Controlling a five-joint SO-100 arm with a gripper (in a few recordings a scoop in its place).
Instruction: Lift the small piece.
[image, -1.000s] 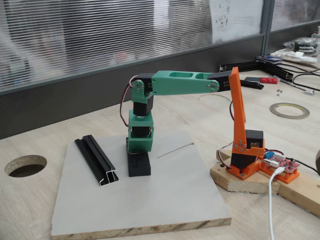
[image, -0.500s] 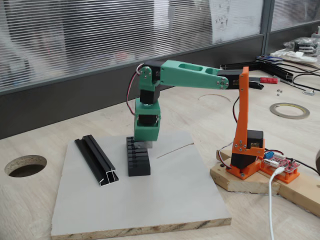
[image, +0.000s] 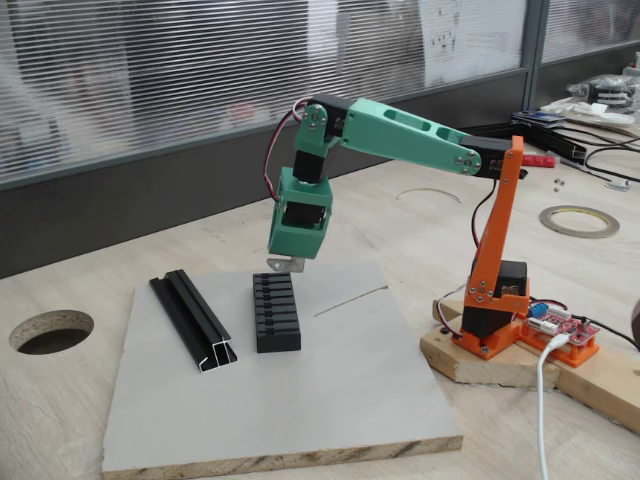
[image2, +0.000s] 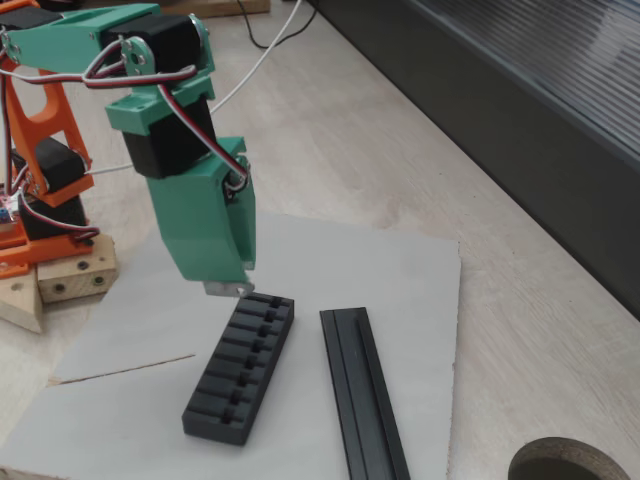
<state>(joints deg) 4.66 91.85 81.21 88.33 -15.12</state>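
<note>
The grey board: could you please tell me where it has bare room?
The grey board is bare along its front edge and right of the black ribbed block. It is also bare between that block and the black rail.

Plastic, metal, wood and board

The gripper (image: 287, 262) (image2: 228, 287) is matt green plastic, pinching a shiny metal piece (image: 285, 265) (image2: 230, 289). The ribbed block (image: 276, 312) (image2: 240, 368) looks matt black; the rail (image: 193, 321) (image2: 361, 395) semi-gloss black. The board (image: 350, 385) (image2: 400, 300) is smooth grey on pale wood table (image: 420, 225) (image2: 330, 120).
</note>
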